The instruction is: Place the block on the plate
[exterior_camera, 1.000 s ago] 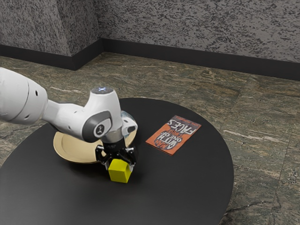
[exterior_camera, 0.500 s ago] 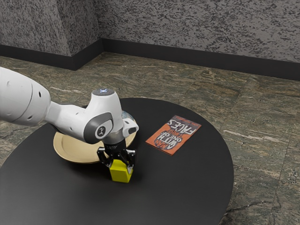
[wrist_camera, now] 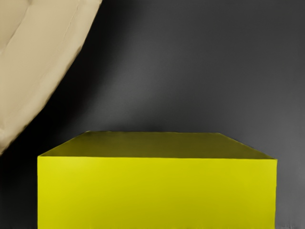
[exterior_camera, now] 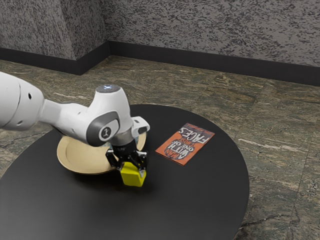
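In the exterior view my black gripper (exterior_camera: pixel 131 163) is shut on the yellow block (exterior_camera: pixel 133 175), a finger on either side of its upper part. The block hangs slightly tilted, a little above the tabletop by the look of it. The beige plate (exterior_camera: pixel 80 159) lies beside it, toward the exterior view's left, partly hidden behind my hand. In the wrist view the block (wrist_camera: pixel 157 191) is large and close under my hand, and the plate (wrist_camera: pixel 47 62) shows by its curved rim, apart from the block.
A round black table (exterior_camera: pixel 200 200) carries everything. An orange and dark book (exterior_camera: pixel 185 144) lies flat toward the exterior view's right of my hand. Behind my wrist, something bluish and rounded was partly hidden near the plate.
My gripper and the block have risen together and shifted slightly toward the exterior view's right. The block has tilted. The plate and book have stayed put.
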{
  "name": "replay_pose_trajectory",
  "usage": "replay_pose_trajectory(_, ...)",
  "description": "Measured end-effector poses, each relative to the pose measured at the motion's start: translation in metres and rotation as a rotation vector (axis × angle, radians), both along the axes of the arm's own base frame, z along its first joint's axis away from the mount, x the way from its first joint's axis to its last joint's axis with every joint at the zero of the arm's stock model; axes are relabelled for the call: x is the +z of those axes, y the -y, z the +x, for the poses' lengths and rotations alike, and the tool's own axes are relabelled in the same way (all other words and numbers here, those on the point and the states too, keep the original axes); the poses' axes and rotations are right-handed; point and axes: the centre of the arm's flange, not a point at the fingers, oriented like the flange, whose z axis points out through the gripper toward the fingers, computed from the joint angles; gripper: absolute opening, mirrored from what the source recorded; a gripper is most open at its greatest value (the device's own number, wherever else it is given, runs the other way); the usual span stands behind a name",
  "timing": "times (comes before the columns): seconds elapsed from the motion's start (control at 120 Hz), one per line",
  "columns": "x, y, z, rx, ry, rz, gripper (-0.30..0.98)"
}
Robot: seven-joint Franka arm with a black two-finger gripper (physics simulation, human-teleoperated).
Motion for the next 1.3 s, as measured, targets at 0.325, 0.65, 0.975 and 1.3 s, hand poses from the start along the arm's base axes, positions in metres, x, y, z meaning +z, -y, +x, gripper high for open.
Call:
replay_pose_trajectory(0.325,0.061,0.011,0.005,-0.054,0.059,0.013,0.41)
replay_pose_trajectory(0.65,0.09,-0.02,0.041,-0.045,0.059,0.063,0.41)
replay_pose_trajectory(0.975,0.073,-0.108,0.067,0.005,0.007,0.073,0.41)
replay_pose_trajectory(1.3,0.047,-0.16,0.098,-0.078,-0.026,0.082,0.4)
